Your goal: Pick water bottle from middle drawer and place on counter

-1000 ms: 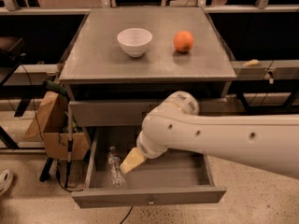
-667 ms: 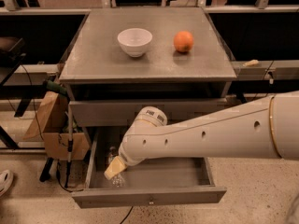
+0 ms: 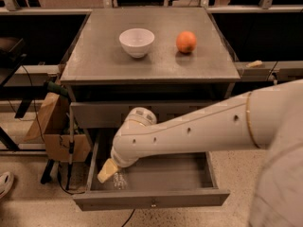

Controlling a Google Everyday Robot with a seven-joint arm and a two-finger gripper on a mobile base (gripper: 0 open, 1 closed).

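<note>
The middle drawer (image 3: pixel 151 199) is pulled open below the counter (image 3: pixel 147 60). The water bottle (image 3: pixel 119 180) lies at the drawer's left front end; only a bit of clear plastic shows, the rest is hidden by my arm. My gripper (image 3: pixel 108 170) is down inside the drawer at its left end, right over or against the bottle; only its cream-coloured tip shows under the white wrist. I cannot tell whether it holds the bottle.
A white bowl (image 3: pixel 137 41) and an orange fruit (image 3: pixel 186 41) stand around the counter's middle. A closed grey drawer front (image 3: pixel 94 114) sits above the open one. A cardboard box (image 3: pixel 53 129) and cables stand left of the cabinet. My arm crosses the drawer from the right.
My arm has swung left and lower inside the drawer. The gripper has gone from just right of the bottle to over it, covering most of it. The bottle has not visibly moved.
</note>
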